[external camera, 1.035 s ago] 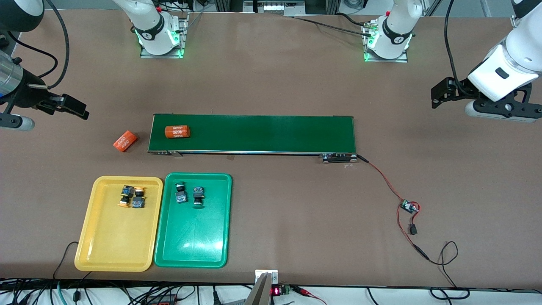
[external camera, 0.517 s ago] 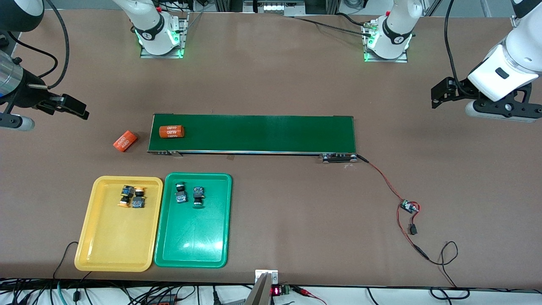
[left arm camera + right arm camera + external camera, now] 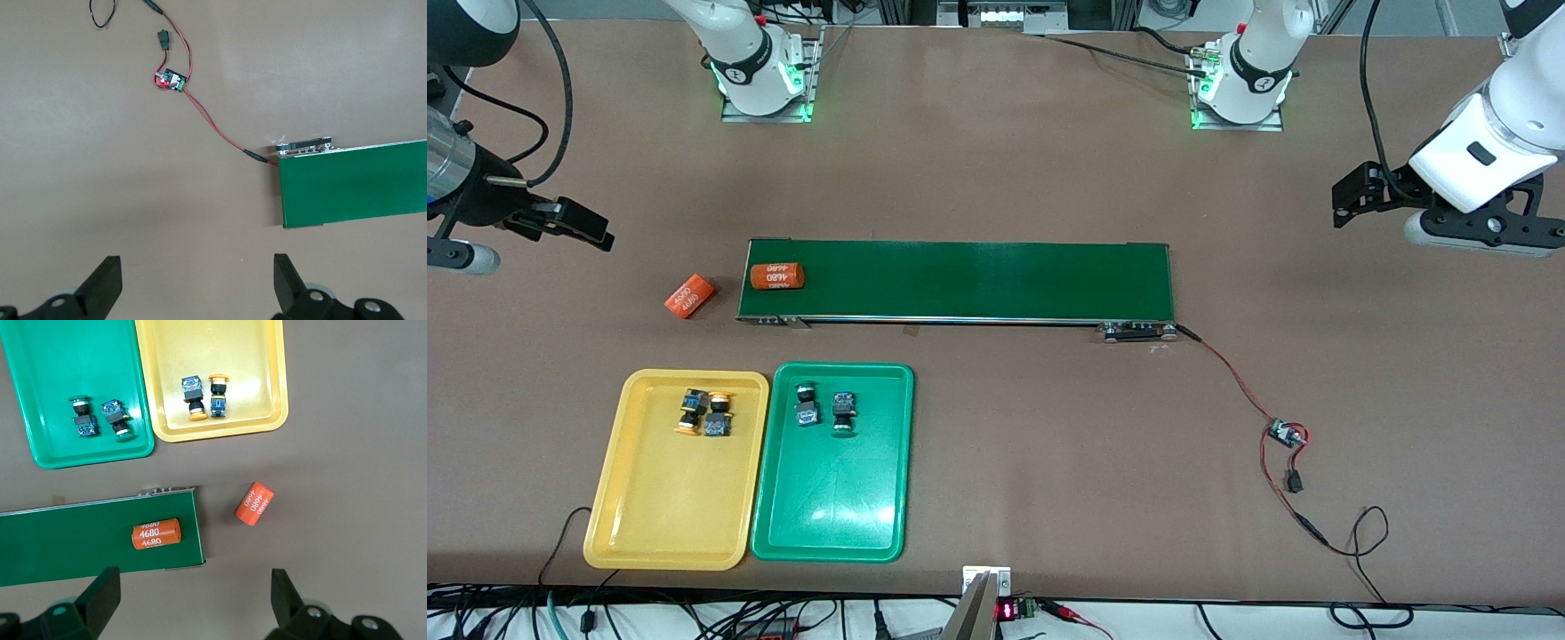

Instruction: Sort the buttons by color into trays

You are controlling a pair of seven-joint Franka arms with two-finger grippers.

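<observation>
The yellow tray (image 3: 667,524) and the green tray (image 3: 831,520) lie side by side, nearer the front camera than the belt, toward the right arm's end. Two yellow-capped buttons (image 3: 691,412) (image 3: 719,415) lie in the yellow tray (image 3: 257,380). Two green-capped buttons (image 3: 807,407) (image 3: 843,412) lie in the green tray (image 3: 40,400). My right gripper (image 3: 569,222) hangs open and empty over bare table at its end; in its wrist view (image 3: 193,600) both trays show. My left gripper (image 3: 1369,191) hangs open and empty at the left arm's end (image 3: 198,283).
A long dark-green conveyor belt (image 3: 978,280) crosses the middle, with an orange cylinder (image 3: 776,276) at its right-arm end. A second orange cylinder (image 3: 690,296) lies on the table beside that end. A red wire with a small circuit board (image 3: 1287,433) trails from the belt's left-arm end.
The orange cylinder on the belt has travelled toward the belt's right-arm end. Neither arm has moved, and the buttons and trays lie as before.
</observation>
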